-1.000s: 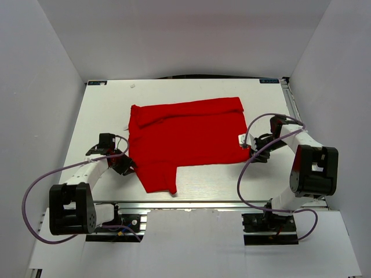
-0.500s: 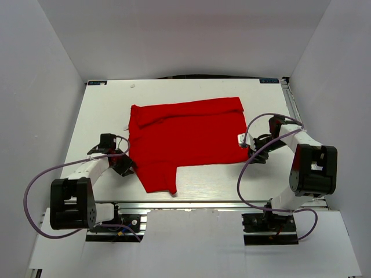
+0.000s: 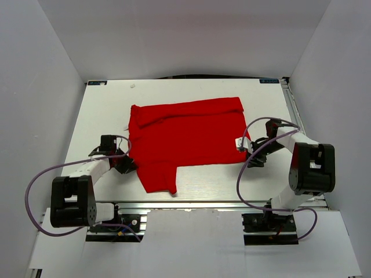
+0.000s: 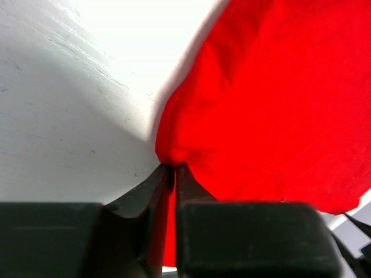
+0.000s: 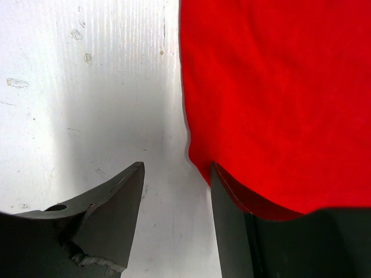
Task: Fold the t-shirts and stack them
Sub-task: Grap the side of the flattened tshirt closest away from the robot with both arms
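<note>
Bright red short-sleeved cloth t-shirt (image 3: pixel 185 136) lies spread mid-frame, long axis running left to right. Your left gripper (image 4: pixel 173 169) is pinched tight on its lower-left edge; your right gripper (image 5: pixel 174 174), jaws apart, straddles the right-hand edge, one finger over the cloth.

The left pincer (image 4: pixel 172 174) nips the red t-shirt's (image 4: pixel 272 104) edge on the table (image 4: pixel 69 116).

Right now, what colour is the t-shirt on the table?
The t-shirt is plain bright red, clearest in the top external view.
</note>
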